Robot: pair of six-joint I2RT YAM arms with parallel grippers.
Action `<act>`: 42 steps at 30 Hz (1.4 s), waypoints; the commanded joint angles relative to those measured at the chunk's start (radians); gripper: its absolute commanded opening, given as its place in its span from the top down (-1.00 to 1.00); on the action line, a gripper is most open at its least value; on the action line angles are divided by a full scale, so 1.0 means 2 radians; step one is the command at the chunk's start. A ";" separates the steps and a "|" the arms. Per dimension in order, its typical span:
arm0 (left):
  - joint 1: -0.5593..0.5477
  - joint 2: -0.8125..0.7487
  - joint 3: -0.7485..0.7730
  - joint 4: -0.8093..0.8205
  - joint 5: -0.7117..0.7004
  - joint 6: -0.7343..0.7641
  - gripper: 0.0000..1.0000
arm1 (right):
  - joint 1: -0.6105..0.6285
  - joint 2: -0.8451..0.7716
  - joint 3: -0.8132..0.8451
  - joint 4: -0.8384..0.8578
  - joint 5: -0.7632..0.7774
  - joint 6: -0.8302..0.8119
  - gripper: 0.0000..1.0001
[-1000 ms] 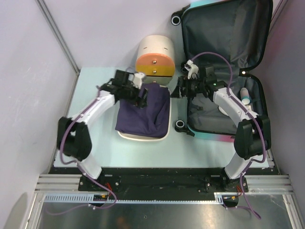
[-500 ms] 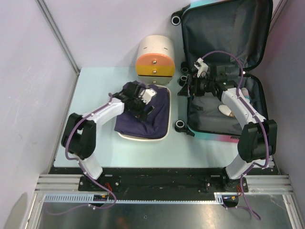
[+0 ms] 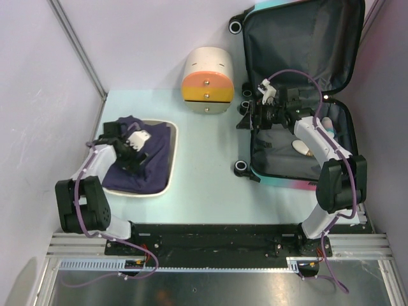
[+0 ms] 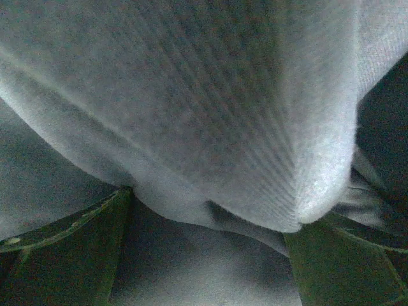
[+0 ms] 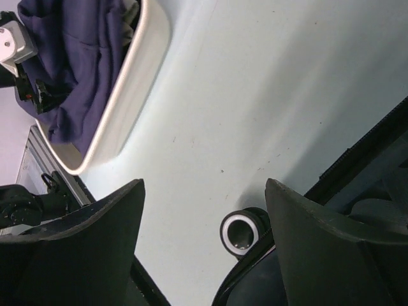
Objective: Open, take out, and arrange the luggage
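Robot lab cell: plain lilac walls (image 3: 140, 38), aluminium rails (image 3: 76, 245), pale-green table (image 3: 204, 185).

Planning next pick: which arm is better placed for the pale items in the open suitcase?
Right, likely. The right gripper hangs open at the edge of the teal-to-pink hard-shell suitcase, near the pale items on its grey lining. The left gripper is far off, on the purple cloth in the cream tray.

The cream tray (image 3: 173, 150) with its purple cloth (image 3: 143, 169) has slid left with the left tool (image 3: 131, 143).

navy cloth (image 3: 150, 171), cream tray (image 3: 173, 153), grey-lined luggage (image 3: 299, 38)
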 commanded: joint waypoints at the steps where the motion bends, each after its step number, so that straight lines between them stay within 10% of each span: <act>1: 0.121 0.007 -0.058 -0.111 -0.131 0.136 -0.99 | 0.008 0.001 0.004 0.012 -0.007 -0.001 -0.62; 8: 0.232 -0.009 -0.067 -0.111 -0.145 0.268 -0.99 | 0.020 0.010 0.004 0.022 -0.006 0.002 -0.63; 16: 0.229 -0.034 0.020 -0.140 -0.099 0.245 -0.99 | 0.022 -0.003 0.007 0.015 -0.001 -0.021 -0.66; 29: 0.045 -0.065 0.204 -0.172 -0.028 0.052 -1.00 | 0.010 -0.055 0.026 -0.012 0.065 -0.116 -0.80; 42: 0.026 0.065 0.427 -0.045 0.360 -0.345 -1.00 | -0.099 -0.121 0.007 0.020 0.156 -0.135 -1.00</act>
